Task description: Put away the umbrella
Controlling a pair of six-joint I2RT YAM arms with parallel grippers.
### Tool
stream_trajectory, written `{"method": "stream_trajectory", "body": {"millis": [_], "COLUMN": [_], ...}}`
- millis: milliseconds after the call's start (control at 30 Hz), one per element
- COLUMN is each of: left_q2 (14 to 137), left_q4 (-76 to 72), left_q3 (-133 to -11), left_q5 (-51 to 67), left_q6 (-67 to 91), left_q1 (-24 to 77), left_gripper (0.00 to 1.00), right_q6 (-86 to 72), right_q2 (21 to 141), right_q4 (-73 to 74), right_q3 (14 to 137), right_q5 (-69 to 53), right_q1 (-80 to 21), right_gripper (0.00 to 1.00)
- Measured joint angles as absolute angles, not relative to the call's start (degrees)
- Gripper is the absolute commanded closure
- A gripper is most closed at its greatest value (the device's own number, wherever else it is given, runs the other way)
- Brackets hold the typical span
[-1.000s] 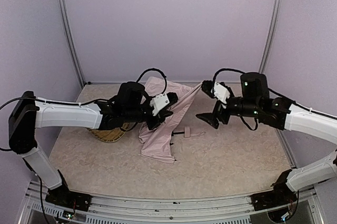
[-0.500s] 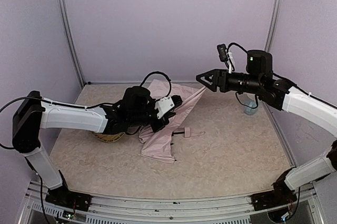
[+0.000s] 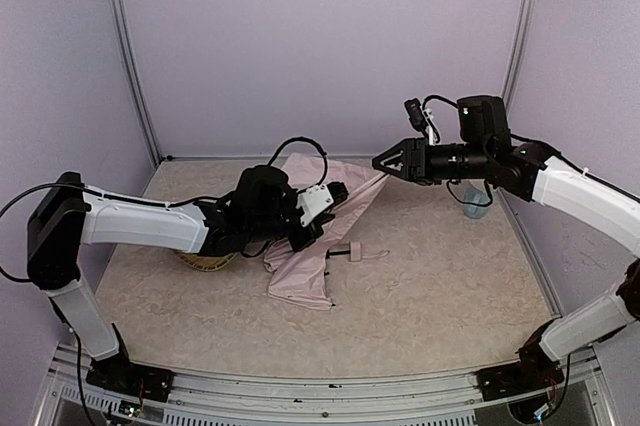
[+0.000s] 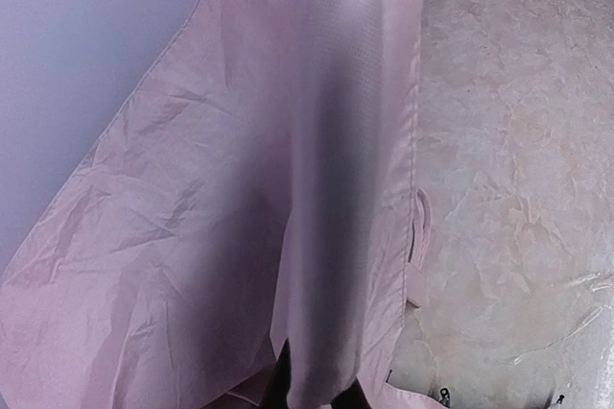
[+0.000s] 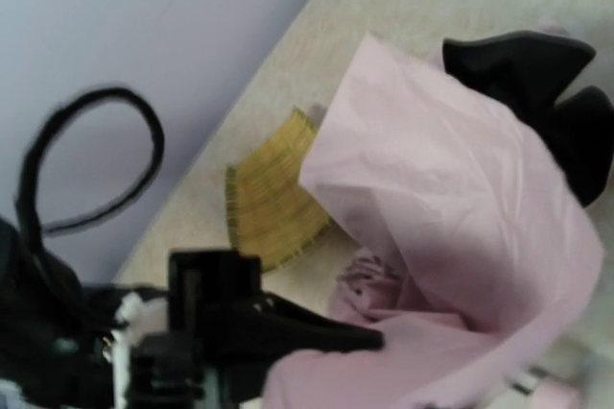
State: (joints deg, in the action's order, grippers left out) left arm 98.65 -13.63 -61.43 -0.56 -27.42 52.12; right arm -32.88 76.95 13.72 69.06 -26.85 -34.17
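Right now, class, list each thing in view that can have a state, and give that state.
umbrella, collapsed, canopy loose and unwrapped, lying on the table
strap tab, unfastened, flat on the table
left gripper, shut on the umbrella's fabric
right gripper, jaws part open around the fabric's far corner
yellow woven tray, flat on the table, partly hidden

Thin matt pink cloth umbrella [image 3: 300,271], yellow woven tray [image 5: 273,203], mottled matt stone-look table top [image 3: 430,296]
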Motion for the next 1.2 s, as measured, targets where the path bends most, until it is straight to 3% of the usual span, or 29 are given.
{"method": "stream_trajectory", "body": {"millis": [133,233,400,500,800,1000,1067,1133,1200], "left_q2": [98.78,98.78,97.95,95.22,81.36,87.37,90.00,92.86,95.64], "left_q4": [-13.65,-13.65,-13.47,-13.04,-16.34,-16.56,-16.56,-16.95,-18.35], "left_q3": [-61.43,-61.43,-60.27,-57.45,-46.57,-45.91,-46.00,-46.24,-46.59], "left_q5": [-0.51,-0.01,4.29,8.27,23.53,23.94,23.79,23.68,23.51], "left_q6": [-27.42,-27.22,-26.87,-25.98,-21.45,-20.05,-19.44,-18.37,-16.67], "left_q1": [52.14,52.16,52.03,51.20,39.68,37.54,37.54,37.54,37.54], "left_gripper": [1.00,0.74,0.25,0.15,0.18,0.25,0.33,0.48,0.74], "right_q6": [-34.04,-33.89,-33.50,-32.95,-27.86,-26.04,-25.98,-26.68,-28.10], "right_q2": [77.91,77.91,78.22,78.43,78.63,79.11,79.66,80.36,81.34], "right_q4": [15.11,15.88,16.34,16.32,9.41,1.93,-0.27,-3.81,-7.92], "right_q3": [69.54,70.22,71.75,71.75,70.48,68.16,67.66,66.54,64.97], "right_q5": [-28.27,-29.34,-32.27,-34.61,-43.22,-47.00,-47.40,-47.79,-48.07], "right_q1": [-34.39,-34.39,-34.30,-33.89,-33.08,-33.08,-33.08,-33.08,-33.08], "right_gripper": [0.88,1.00,1.00,1.00,1.00,1.00,1.00,1.00,1.00]}}
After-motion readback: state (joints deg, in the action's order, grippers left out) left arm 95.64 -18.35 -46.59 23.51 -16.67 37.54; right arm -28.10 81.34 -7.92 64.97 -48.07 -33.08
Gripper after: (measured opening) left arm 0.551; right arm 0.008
